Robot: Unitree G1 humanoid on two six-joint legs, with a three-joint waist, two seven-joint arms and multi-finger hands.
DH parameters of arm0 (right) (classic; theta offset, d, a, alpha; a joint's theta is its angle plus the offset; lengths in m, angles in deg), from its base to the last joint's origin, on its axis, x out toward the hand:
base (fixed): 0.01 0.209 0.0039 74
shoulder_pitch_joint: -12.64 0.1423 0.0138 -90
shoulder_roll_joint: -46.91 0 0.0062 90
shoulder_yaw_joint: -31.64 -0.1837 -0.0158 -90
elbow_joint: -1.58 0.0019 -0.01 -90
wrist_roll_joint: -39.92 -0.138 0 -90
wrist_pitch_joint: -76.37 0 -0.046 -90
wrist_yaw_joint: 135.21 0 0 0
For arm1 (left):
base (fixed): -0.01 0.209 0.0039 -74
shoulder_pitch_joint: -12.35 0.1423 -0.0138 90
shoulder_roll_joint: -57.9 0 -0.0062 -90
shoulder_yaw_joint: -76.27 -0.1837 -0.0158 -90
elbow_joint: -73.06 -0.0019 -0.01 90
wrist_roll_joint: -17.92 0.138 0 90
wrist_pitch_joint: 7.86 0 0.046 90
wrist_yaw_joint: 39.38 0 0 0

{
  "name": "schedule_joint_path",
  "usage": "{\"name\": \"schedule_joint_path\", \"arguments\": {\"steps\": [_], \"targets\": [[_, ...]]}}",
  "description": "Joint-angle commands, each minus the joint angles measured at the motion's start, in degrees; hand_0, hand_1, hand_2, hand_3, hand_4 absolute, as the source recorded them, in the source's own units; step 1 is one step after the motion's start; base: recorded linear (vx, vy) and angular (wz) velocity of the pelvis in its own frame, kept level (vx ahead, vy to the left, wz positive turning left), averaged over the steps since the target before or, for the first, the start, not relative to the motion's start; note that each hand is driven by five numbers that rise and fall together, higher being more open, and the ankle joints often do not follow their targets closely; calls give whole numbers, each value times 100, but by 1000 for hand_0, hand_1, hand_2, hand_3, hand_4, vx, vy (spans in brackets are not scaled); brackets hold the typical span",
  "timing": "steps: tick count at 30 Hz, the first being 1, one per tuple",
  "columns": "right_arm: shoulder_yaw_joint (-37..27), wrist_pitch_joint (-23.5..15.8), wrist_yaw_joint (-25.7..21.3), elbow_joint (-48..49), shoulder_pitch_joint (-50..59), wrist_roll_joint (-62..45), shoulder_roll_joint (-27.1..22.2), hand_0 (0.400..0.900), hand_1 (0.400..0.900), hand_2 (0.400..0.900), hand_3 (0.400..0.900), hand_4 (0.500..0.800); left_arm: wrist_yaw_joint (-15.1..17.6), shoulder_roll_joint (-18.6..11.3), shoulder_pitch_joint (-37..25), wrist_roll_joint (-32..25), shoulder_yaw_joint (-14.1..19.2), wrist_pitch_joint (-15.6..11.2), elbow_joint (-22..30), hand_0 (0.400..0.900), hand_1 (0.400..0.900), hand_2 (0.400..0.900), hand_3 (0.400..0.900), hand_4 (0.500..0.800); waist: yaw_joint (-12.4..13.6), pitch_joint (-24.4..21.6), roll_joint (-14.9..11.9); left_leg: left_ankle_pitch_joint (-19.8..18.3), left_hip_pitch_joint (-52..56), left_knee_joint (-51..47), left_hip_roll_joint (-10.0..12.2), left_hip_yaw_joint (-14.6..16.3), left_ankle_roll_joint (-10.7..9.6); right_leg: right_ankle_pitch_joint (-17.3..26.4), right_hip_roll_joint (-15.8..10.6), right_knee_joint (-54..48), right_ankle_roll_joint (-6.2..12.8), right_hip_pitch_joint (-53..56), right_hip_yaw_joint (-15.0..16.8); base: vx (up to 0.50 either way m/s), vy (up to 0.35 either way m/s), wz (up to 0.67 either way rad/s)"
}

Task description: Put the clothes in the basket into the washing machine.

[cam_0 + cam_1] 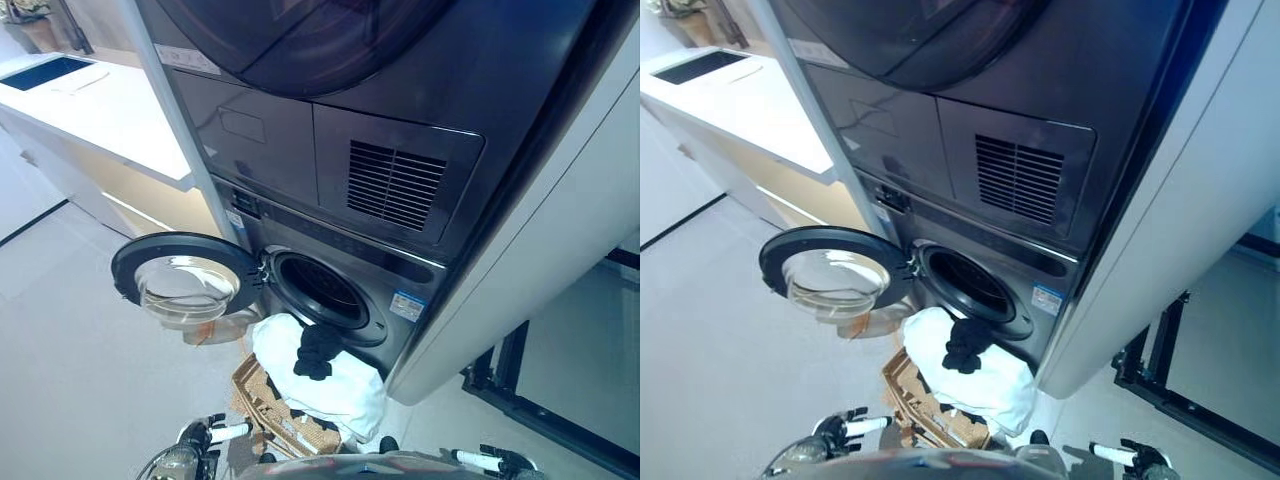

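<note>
A dark grey washing machine (400, 270) stands in front of me with its drum opening (318, 290) uncovered. Its round glass door (185, 280) is swung wide to the left. A woven tan basket (262, 395) sits on the floor right under the opening. A white cloth (345, 385) is heaped in it and reaches up to the drum's lower rim. A black cloth (316, 352) lies on top of the white one, its upper end at the rim. My left hand (208, 434) and right hand (1132, 458) show low at the bottom edge, empty, fingers straight, apart from the basket.
A second dark appliance (330, 40) is stacked above the washer. A white counter (110, 115) runs along the left, with bare pale floor (70, 370) below it. A black metal frame (500, 370) stands on the floor at the right of the white side panel.
</note>
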Motion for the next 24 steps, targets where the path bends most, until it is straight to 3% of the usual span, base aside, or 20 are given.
{"name": "schedule_joint_path", "arguments": {"steps": [1,5,7,13,20,24], "targets": [[-132,-78,-89,-40,62,-31,-253,900,900,900,900,800,200,-522,-807,115,-183,-288,156,900,900,900,900,800,-68,104,-119,-777,617,89,-252,105,104,-37,-113,874,316,-711,24,7,-1,-4],[-115,-111,-134,57,233,-70,-457,900,900,900,900,800,445,-606,-1601,84,-407,-315,378,900,900,900,900,800,-190,390,-36,-743,319,174,-275,179,115,16,-97,1138,343,-1240,133,-151,27,-11],[-97,-139,-155,154,358,-173,-585,900,900,900,900,800,635,-695,-2360,32,-636,-320,517,900,900,900,900,800,-251,676,-41,-730,-128,410,-277,180,113,38,-109,1368,364,-1661,209,-260,8,3],[-119,-247,-344,200,505,-669,-523,900,900,900,900,800,1034,-923,-3769,42,-1114,-374,568,900,900,900,900,800,-276,1187,-265,-947,-1480,1590,-358,12,39,37,-269,1869,421,-2457,274,-199,-54,13],[-44,-421,-513,292,452,-1213,-396,900,900,900,900,800,1209,-1158,-4702,197,-1538,-346,349,900,900,900,900,800,-466,1407,-519,-1493,-2726,2976,-199,-57,36,-184,-337,2714,391,-3411,385,-115,-51,2],[6,-500,-602,341,398,-1435,-312,900,900,900,900,800,1268,-1217,-4831,252,-1639,-361,283,900,900,900,900,800,-503,1460,-600,-1838,-3146,3686,-82,-57,64,-394,-268,3218,346,-3829,403,-57,-7,-17]]}}
